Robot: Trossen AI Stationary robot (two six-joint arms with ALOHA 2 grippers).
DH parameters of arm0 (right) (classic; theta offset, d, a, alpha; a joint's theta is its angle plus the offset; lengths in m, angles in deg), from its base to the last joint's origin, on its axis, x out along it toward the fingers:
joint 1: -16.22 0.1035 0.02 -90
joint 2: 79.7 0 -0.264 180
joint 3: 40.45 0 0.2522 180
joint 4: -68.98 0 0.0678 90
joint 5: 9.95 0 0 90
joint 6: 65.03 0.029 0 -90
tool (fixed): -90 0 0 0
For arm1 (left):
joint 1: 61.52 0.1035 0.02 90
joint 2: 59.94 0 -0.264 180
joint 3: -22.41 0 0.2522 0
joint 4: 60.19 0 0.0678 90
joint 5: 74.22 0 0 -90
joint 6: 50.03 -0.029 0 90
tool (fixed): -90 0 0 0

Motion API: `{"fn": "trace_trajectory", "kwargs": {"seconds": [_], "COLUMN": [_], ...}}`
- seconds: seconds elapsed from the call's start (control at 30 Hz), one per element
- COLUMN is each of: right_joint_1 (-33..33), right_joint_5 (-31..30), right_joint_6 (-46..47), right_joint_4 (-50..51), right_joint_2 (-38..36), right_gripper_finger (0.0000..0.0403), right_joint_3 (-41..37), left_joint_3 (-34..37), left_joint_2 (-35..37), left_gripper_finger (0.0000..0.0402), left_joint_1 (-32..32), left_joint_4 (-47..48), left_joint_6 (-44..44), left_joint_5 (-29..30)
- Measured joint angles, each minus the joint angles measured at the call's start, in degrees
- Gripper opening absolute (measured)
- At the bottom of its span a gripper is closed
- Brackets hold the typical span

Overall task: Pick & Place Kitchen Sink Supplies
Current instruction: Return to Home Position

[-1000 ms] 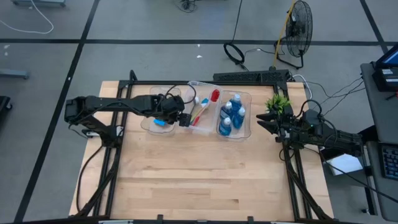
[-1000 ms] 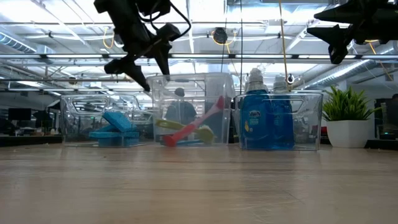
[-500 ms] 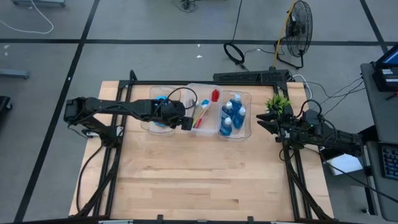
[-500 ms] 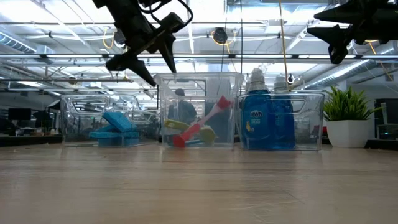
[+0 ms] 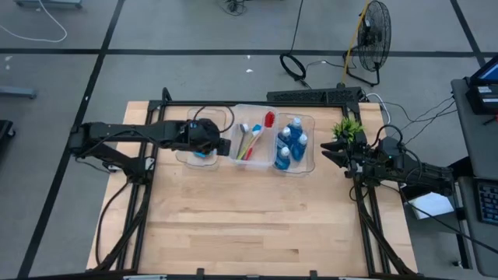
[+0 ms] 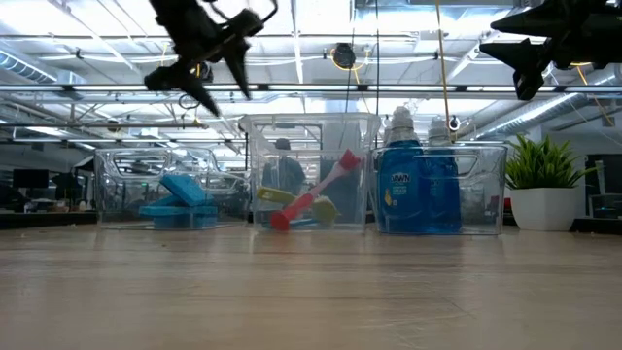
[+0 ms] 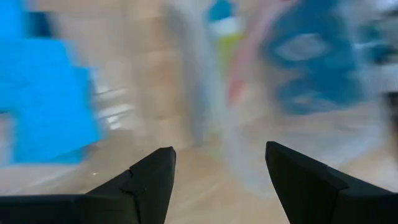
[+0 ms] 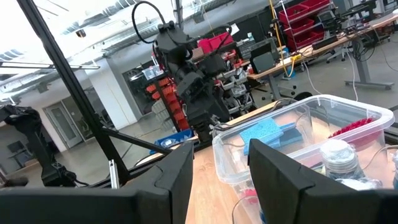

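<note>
- The tabletop [image 5: 249,225] was a broad rectangle of pale wood boards with visible grain, bare across its near half.
- The left arm [image 5: 140,134], dark and jointed, reached along the far side of the tabletop. The left jaws hung raised over the edge of the sponge bin nearest the middle bin, spread wide and holding nothing.
- The right arm [image 5: 405,167] lay at the right edge of the tabletop. The right jaws were held high beside the potted plant [image 5: 348,128], parted by a narrower gap and empty.
- Three clear plastic bins with rounded corners stood side by side in a row at the far side: the left bin [image 6: 126,185], the taller middle bin [image 6: 311,136] and the right bin [image 6: 476,185].
- The potted plant had spiky green leaves in a smooth white pot and stood just right of the right bin.
- The bottles [image 6: 403,190] of blue liquid with pale caps stood upright, packed close in the right bin.
- The long-handled brushes [image 5: 249,140] lay tilted in the middle bin, with a red handle slanting upward and a yellow-green one beside it.
- The sponges [image 6: 180,199], flat bright-blue rectangles, sat loosely stacked in the left bin with the top one tilted.
</note>
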Motion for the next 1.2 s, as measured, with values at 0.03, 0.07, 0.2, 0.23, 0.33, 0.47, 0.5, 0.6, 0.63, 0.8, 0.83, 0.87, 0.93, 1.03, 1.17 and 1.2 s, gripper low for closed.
{"fn": "trace_trajectory", "kwargs": {"seconds": [0.03, 0.07, 0.2, 0.23, 0.33, 0.47, 0.5, 0.6, 0.63, 0.8, 0.83, 0.87, 0.93, 1.03, 1.17, 1.2], "right_joint_1": [0.00, 0.00, -0.02, -0.01, -0.02, -0.02, 0.00, -0.02, -0.01, 0.00, -0.02, -0.02, 0.00, -0.01, 0.00, -0.02], "right_joint_5": [0.00, -0.02, -0.02, -0.02, -0.08, -0.11, -0.09, -0.07, -0.07, -0.11, -0.11, -0.09, -0.11, -0.11, -0.13, -0.13], "right_joint_6": [0.02, 0.07, -0.02, -0.04, -0.07, -0.31, -0.31, -0.31, -0.31, -0.31, -0.31, -0.31, -0.31, -0.40, -0.73, -0.85], "right_joint_4": [0.00, 0.02, 0.15, 0.23, 0.35, 0.41, 0.39, 0.41, 0.40, 0.41, 0.39, 0.39, 0.42, 0.44, 0.44, 0.42], "right_joint_2": [0.00, -0.02, -0.02, -0.02, 0.00, -0.02, -0.02, -0.02, -0.02, -0.02, -0.02, -0.02, -0.01, 0.00, 0.00, 0.00], "right_gripper_finger": [0.0141, 0.0141, 0.0141, 0.0141, 0.0141, 0.0141, 0.0141, 0.0141, 0.0141, 0.0141, 0.0141, 0.0141, 0.0141, 0.0141, 0.0141, 0.0141], "right_joint_3": [0.02, 0.00, 0.01, 0.00, 0.00, 0.00, 0.00, 0.00, 0.01, 0.00, 0.00, 0.00, 0.00, 0.00, 0.00, 0.00], "left_joint_3": [0.03, 0.03, 0.12, 0.11, 0.08, 1.06, 1.72, 3.75, 4.75, 10.83, 12.28, 13.55, 15.81, 18.25, 21.33, 22.01], "left_joint_2": [0.52, 0.82, 1.65, 1.80, 1.70, 1.95, 2.22, 2.84, 3.25, 5.92, 6.62, 7.44, 9.16, 11.12, 12.80, 12.80], "left_gripper_finger": [0.0253, 0.0253, 0.0253, 0.0253, 0.0253, 0.0253, 0.0253, 0.0253, 0.0253, 0.0253, 0.0253, 0.0253, 0.0253, 0.0253, 0.0253, 0.0253], "left_joint_1": [0.22, 0.43, 1.93, 2.44, 4.44, 7.15, 7.83, 10.04, 10.89, 14.75, 15.39, 15.89, 16.61, 17.24, 17.59, 17.57], "left_joint_4": [2.63, 5.33, 16.18, 19.01, 26.77, 31.17, 31.12, 30.69, 30.71, 27.14, 26.30, 25.57, 24.20, 21.42, 16.58, 15.15], "left_joint_6": [0.69, 1.35, 5.39, 6.44, 8.60, 8.55, 7.99, 7.02, 6.57, 4.86, 4.67, 4.69, 4.71, 4.64, 3.61, 3.55], "left_joint_5": [0.85, 1.98, 4.63, 5.01, 5.46, 5.92, 5.85, 5.06, 4.46, 1.08, 0.17, -0.63, -1.54, -3.04, -5.95, -6.69]}}
